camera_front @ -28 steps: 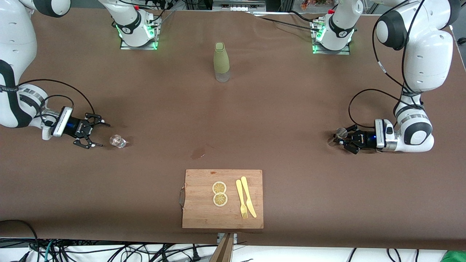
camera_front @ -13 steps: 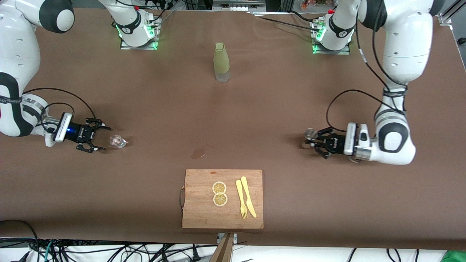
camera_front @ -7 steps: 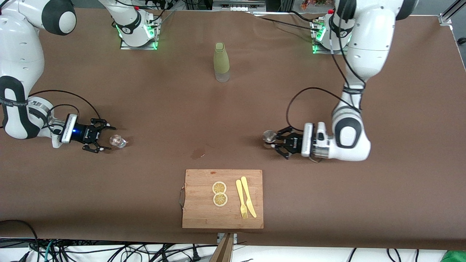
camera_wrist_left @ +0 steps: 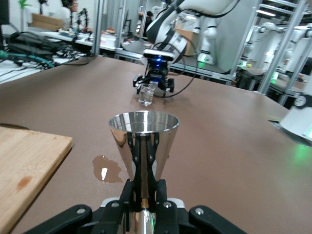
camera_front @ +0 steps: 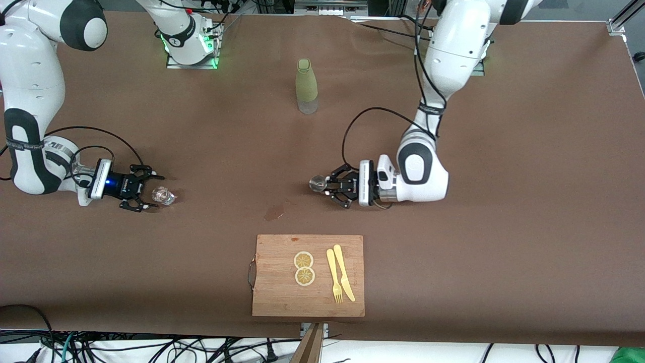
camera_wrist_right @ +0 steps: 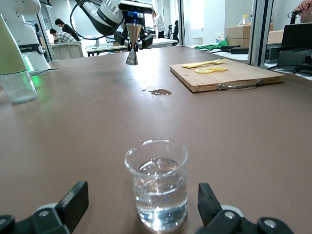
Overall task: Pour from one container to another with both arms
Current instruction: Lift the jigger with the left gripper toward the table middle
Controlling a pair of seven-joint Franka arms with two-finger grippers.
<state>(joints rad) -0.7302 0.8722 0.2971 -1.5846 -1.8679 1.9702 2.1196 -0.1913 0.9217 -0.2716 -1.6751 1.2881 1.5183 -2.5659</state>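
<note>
Two vessels: a steel jigger (camera_front: 317, 183) and a glass (camera_front: 162, 195) of clear liquid, well apart from each other across the bench (camera_front: 504, 262).
Landmark: the spill (camera_front: 273, 212), a small wet patch just above the board (camera_front: 307, 275) in the front view.
Left gripper (camera_front: 326, 185): hanging well above the bench beside the spill, toward the left arm's end; fingers (camera_wrist_left: 139, 192) clamping narrow on the jigger's waist, jigger upright, mouth up.
Right gripper (camera_front: 144, 191): sitting low at the bench, well apart from the spill toward the right arm's end; fingers (camera_wrist_right: 73, 201) standing wide.
Glass versus fingers: standing upright on the bench between the wide fingers, not touching either, its long axis vertical, straight ahead of the right wrist.
Key relation: the right arm is the nearer to the glass; the jigger is held well apart from it, along the line past the spill.
Next move, as a guess: closing on the glass, then bringing the two vessels together.
Risk: a partly filled glass slopping when lifted.
Bystanders: bottle (camera_front: 306, 85), lemon slices (camera_front: 304, 267), fork (camera_front: 333, 276) and knife (camera_front: 344, 272).
</note>
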